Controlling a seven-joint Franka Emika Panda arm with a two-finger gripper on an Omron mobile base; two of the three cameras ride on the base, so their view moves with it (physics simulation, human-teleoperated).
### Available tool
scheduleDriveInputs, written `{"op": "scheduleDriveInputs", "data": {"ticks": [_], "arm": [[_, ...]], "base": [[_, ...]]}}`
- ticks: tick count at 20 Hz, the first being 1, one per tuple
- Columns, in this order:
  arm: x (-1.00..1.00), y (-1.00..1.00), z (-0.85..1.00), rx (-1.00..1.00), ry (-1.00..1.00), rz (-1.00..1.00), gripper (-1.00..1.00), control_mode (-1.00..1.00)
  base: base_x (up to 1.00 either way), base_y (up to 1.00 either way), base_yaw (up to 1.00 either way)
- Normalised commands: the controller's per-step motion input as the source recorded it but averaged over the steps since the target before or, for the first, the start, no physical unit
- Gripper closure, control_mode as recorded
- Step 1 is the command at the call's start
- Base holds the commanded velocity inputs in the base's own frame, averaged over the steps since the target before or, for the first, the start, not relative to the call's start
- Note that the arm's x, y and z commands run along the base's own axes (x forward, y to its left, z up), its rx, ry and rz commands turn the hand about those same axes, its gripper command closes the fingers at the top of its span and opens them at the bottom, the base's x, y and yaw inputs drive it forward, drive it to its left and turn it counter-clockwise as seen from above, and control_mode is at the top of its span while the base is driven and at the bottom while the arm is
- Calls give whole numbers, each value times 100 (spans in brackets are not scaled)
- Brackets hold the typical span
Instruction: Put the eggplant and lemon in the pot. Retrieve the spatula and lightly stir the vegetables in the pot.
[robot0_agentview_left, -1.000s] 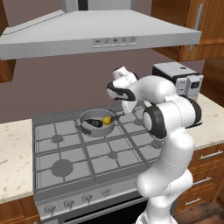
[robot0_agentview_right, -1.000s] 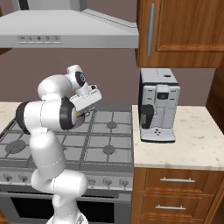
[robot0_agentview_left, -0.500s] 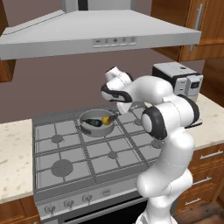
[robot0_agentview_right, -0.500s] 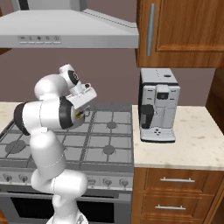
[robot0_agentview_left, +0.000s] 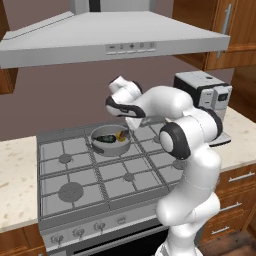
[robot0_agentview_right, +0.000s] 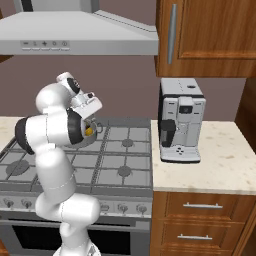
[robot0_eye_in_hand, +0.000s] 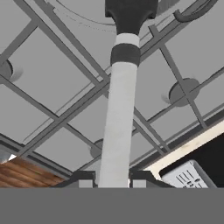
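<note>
"Where's the spatula (robot0_eye_in_hand: 117, 118)?"

"In the robot's gripper (robot0_eye_in_hand: 113, 178). The two little fingers are squeezed tight on the end of the thin grey handle. The black flat part sticks out far away, up by the pot (robot0_agentview_left: 111, 147)."

"And the pot?"

"It sits on a back burner of the stove (robot0_agentview_left: 80, 177). The dark eggplant (robot0_agentview_left: 104, 138) and the yellow lemon (robot0_agentview_left: 120, 134) are both lying inside it."

"Will the spatula be hard to hold?"

"I think it's light and stiff, so it won't bend. But the handle looks smooth and skinny. Held way out at the end like that, it could twist or slip if the blade bumps something."

"What about the vegetables?"

"The lemon looks round, so I guess it rolls easily. The eggplant looks smooth too. A soft little push should move them. The pot looks heavy enough to stay put."
</note>
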Motion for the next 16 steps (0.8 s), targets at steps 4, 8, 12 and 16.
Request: {"op": "scheduleDriveInputs", "data": {"ticks": [4,8,12,16], "arm": [[0,-18,20,-4,-1,0,100,-100],[-1,-42,11,0,0,0,100,-100],[-4,-26,6,-1,7,1,100,-100],[10,10,13,-6,8,6,100,-100]], "base": [[0,0,0],[0,0,0],[0,0,0],[0,0,0]]}}
